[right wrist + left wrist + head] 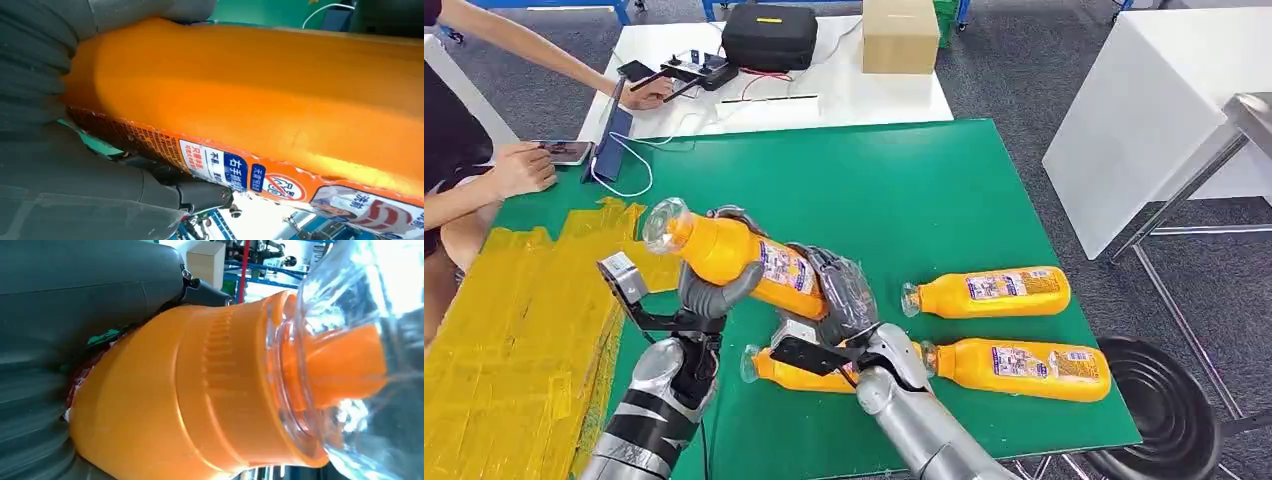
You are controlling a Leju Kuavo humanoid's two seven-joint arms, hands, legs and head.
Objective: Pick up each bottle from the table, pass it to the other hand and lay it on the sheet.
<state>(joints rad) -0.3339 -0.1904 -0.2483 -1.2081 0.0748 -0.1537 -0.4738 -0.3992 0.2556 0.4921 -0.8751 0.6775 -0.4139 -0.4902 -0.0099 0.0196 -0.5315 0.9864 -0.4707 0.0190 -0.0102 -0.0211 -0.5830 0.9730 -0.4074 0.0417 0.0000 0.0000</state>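
Note:
An orange bottle with a clear cap hangs tilted above the green table, cap end up and toward the yellow sheet. My left hand wraps its upper half near the shoulder. My right hand grips its base end. The left wrist view has the bottle's shoulder and cap against my left hand. In the right wrist view the labelled body lies in my right hand. Three more orange bottles lie on the table, the last partly under my right arm.
A person sits at the far left with one hand by a tablet. Behind the green table stands a white table with a black case and a cardboard box. A black stool stands at the right.

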